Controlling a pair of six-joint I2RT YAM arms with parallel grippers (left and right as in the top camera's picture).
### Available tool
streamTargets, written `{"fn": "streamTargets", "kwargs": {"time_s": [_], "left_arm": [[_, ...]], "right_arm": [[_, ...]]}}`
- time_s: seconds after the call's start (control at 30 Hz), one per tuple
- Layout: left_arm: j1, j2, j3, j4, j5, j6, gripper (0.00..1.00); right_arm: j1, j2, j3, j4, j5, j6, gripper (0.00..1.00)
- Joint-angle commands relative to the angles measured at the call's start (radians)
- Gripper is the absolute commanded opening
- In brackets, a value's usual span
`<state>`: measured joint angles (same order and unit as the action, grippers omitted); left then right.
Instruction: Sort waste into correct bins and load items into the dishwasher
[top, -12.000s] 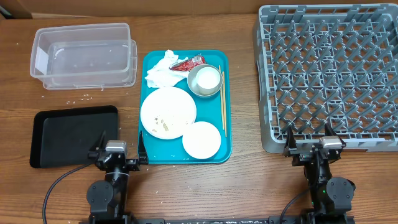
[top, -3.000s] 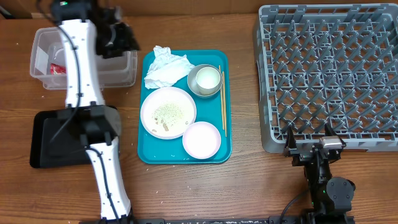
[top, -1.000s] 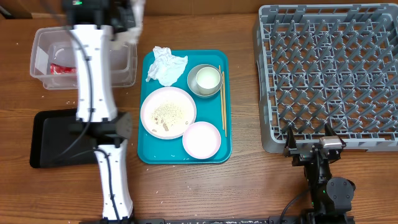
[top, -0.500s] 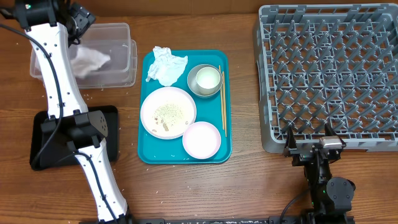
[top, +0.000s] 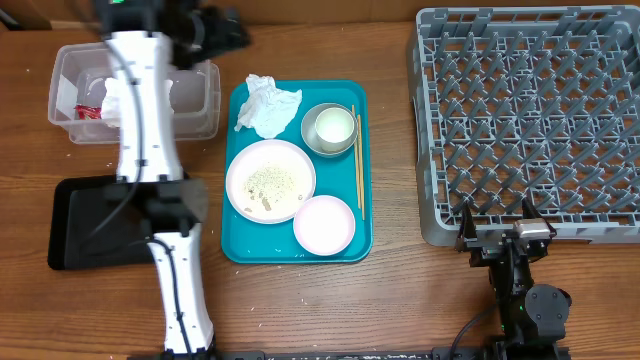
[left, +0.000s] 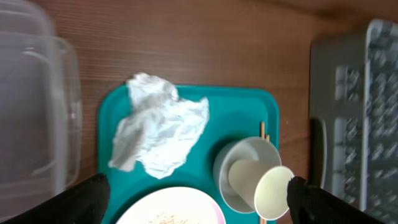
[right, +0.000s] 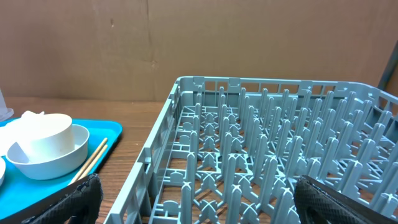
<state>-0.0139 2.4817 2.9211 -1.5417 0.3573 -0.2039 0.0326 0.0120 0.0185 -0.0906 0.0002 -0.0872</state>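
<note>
From overhead, your left arm (top: 140, 120) reaches up across the black tray (top: 85, 225) and the clear tub (top: 195, 100). The left gripper (top: 215, 27) shows blurred just past the tub's far right corner, and you cannot judge its jaws from here. The red wrapper (top: 90, 110) lies inside the tub. On the teal tray (top: 248, 240) you have the napkin (top: 268, 105), the grey bowl (top: 308, 138) holding the white cup (top: 334, 127), the plate (top: 240, 165) scattered with rice grains (top: 268, 180), the pink bowl (top: 324, 222) and the chopsticks (top: 358, 165) along the right side. Your right gripper (top: 497, 225) sits at the near edge of the dish rack (top: 530, 120)

On the left wrist camera, your fingers (left: 87, 199) stand spread wide with nothing between them, high above the napkin and the bowl. The cup lies tipped inside the bowl, and the tub fills the left edge

On the right wrist camera, the fingers (right: 323, 199) are spread wide and empty. The rack fills the right, and the bowl, cup and chopsticks sit on the teal tray at the left
</note>
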Motion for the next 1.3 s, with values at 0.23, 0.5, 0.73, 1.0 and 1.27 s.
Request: {"fn": "streamTargets", "kwargs": {"time_s": [0.23, 0.5, 0.73, 1.0, 1.27], "left_arm": [[-0.164, 0.000, -0.272, 0.113, -0.398, 0.089, 0.86], [-0.164, 0.000, -0.489, 0.230, -0.379, 0.088, 0.79], [-0.166, 0.000, -0.670, 0.398, -0.357, 0.052, 0.74], [-0.166, 0.000, -0.774, 0.528, -0.356, -0.006, 0.80], [-0.166, -0.005, -0.752, 0.492, -0.356, -0.007, 0.04]], "right_arm": [[-0.004, -0.008, -0.010, 0.006, 0.005, -0.007, 1.00], [-0.004, -0.008, -0.010, 0.006, 0.005, -0.007, 1.00], [-0.004, -0.008, -0.010, 0.006, 0.005, -0.007, 1.00], [-0.004, -0.008, -0.010, 0.006, 0.005, -0.007, 1.00], [-0.004, -0.008, -0.010, 0.006, 0.005, -0.007, 1.00]]}}
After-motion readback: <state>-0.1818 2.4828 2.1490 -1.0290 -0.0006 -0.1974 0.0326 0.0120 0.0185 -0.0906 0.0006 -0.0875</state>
